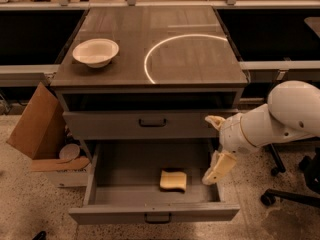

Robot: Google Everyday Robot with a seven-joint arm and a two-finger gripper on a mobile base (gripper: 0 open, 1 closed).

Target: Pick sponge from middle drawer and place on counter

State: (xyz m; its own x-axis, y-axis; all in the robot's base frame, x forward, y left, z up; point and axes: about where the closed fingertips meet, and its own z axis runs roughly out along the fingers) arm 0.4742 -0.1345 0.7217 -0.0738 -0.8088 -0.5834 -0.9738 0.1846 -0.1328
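Note:
The pale yellow sponge (pixel 173 180) lies flat on the grey floor of the open middle drawer (pixel 120 176), right of centre and near the front wall. My gripper (pixel 206 149) hangs over the drawer's right side, just right of the sponge and above it. It is open and empty, with one finger by the upper drawer front and the other low over the drawer floor. The dark counter (pixel 120 79) with the bright white arc (pixel 165 46) tops the cabinet.
A round white bowl (pixel 95 52) stands on the counter's left side. The closed upper drawer front (pixel 150 122) has a black handle. A cardboard box (pixel 37 129) leans left of the cabinet. An office chair base (pixel 285 194) stands at the right.

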